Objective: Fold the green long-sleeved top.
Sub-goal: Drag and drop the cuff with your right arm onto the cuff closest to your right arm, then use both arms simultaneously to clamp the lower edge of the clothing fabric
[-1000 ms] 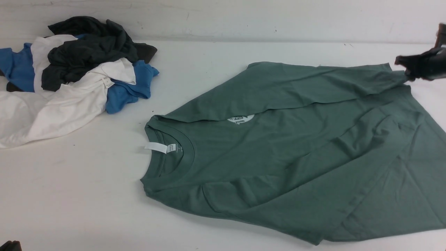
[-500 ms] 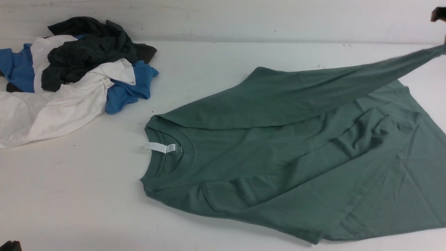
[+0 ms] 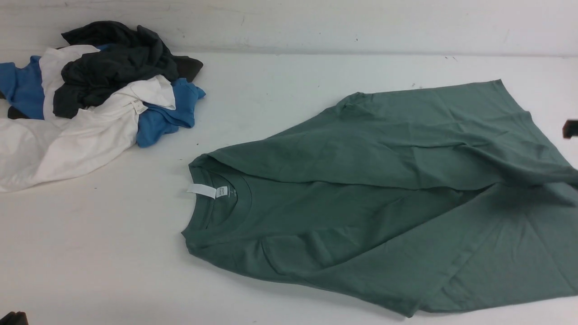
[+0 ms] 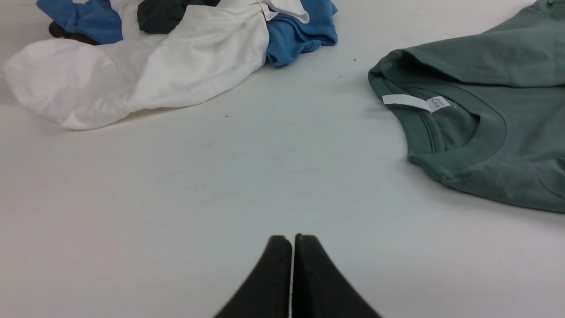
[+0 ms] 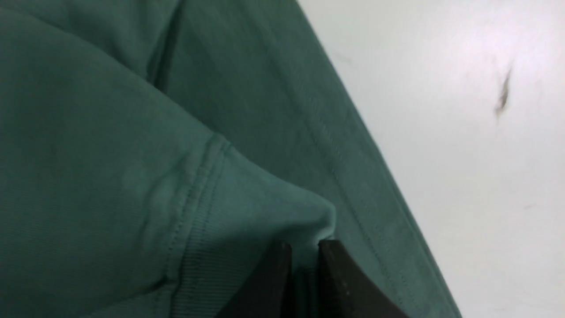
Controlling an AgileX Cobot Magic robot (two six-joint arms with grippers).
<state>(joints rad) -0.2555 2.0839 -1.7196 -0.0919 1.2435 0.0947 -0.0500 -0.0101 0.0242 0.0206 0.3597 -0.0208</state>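
Green long-sleeved top has its cuff pinched in the right pincer

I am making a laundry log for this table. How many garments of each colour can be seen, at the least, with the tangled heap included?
green long-sleeved top: 1
white garment: 1 at least
blue garment: 1 at least
dark charcoal garment: 1 at least
Total: 4 at least. The last three lie tangled together, so more may be hidden.
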